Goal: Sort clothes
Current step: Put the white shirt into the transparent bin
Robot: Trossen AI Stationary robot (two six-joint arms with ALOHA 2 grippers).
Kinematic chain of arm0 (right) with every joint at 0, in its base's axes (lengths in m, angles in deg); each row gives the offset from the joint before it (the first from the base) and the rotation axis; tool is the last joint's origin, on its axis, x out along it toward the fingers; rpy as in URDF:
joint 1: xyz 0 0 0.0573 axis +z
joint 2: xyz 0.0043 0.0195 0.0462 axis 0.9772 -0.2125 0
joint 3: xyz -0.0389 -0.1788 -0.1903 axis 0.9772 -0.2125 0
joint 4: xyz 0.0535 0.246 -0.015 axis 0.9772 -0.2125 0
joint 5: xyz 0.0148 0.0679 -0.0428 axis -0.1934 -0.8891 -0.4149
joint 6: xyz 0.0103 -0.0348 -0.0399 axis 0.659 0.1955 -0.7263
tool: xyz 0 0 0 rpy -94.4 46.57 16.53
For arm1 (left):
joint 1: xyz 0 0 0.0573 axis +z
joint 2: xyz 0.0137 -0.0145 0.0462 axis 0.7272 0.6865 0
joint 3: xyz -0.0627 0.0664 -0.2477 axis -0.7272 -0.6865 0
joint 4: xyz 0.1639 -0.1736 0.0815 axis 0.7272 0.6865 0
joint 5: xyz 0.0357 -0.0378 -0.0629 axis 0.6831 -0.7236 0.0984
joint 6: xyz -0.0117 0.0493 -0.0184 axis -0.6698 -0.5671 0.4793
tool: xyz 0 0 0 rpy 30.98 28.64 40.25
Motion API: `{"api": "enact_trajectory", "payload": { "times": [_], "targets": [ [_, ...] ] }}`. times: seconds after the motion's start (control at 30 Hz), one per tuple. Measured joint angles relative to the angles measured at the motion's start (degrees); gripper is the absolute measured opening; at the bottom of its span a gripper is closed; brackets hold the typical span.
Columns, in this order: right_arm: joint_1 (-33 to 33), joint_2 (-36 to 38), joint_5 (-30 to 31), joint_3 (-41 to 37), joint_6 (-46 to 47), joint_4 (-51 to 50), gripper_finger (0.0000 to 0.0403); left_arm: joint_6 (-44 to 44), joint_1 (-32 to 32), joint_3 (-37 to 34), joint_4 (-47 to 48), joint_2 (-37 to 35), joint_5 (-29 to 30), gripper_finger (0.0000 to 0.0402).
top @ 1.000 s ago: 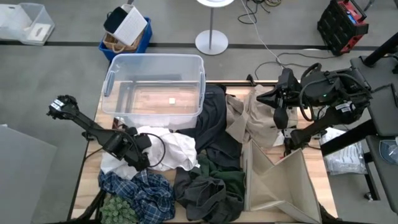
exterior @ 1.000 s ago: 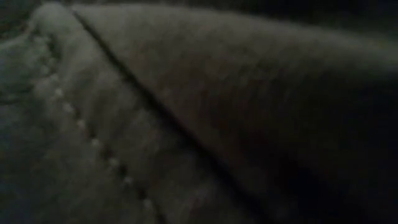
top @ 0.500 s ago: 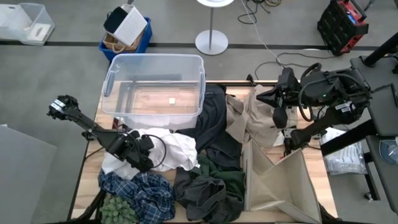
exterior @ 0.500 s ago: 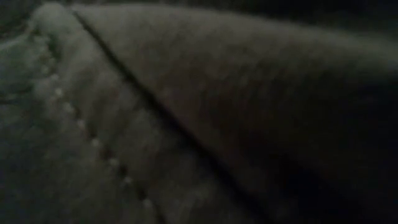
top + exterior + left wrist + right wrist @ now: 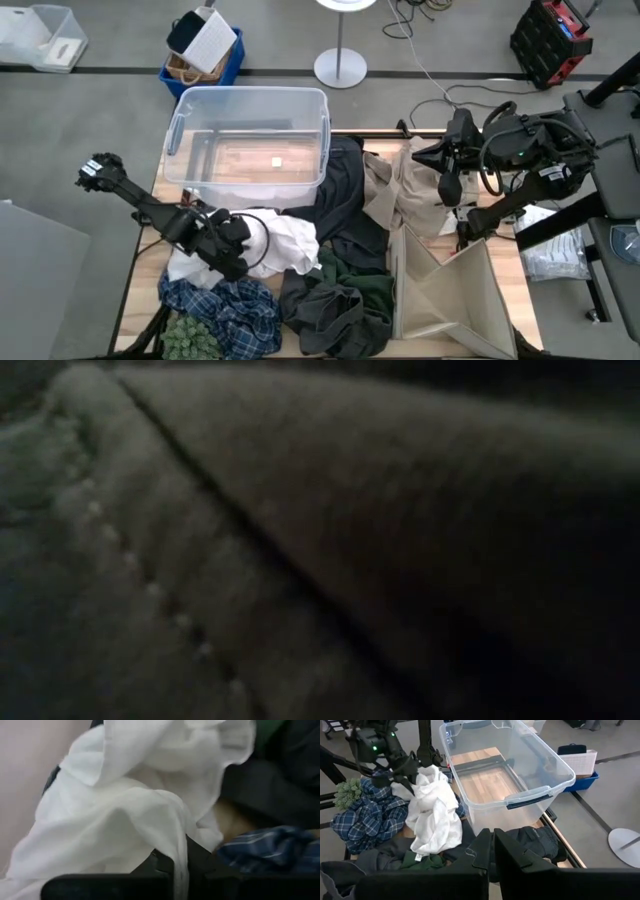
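We find the left gripper (image 5: 232, 252) clamped on the white garment (image 5: 285, 240), left of centre among the heaped clothes (image 5: 335, 265). The right gripper (image 5: 451, 190), fingers closed and empty, waits far right.

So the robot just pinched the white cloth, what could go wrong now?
The left gripper holds only a thin fold of the white garment, so it might slip out when lifted. The white garment lies against the plaid garment and the dark garments, so a pull could drag those along too. The clear bin stands close by, and a swinging cloth may catch on its rim.
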Motion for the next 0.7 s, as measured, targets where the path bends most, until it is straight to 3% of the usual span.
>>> {"api": "enact_trajectory", "payload": {
  "times": [0.2,0.37,0.5,0.7],
  "targets": [
    [0.0,0.0,0.0,0.0,0.0,0.0,0.0013,-2.3,-0.1,7.5,0.0,0.0,0.0,0.0],
    [0.0,0.0,0.0,0.0,0.0,0.0,0.0013,-6.3,-0.6,19.3,0.3,0.0,0.6,0.0],
    [0.0,0.0,0.8,0.0,0.0,0.0,0.0013,-13.0,-0.7,30.9,0.4,0.0,6.6,0.0],
    [0.0,0.0,2.6,0.0,-0.1,0.0,0.0013,-29.6,-0.7,48.7,-0.8,1.6,18.3,0.0]
  ]
}}
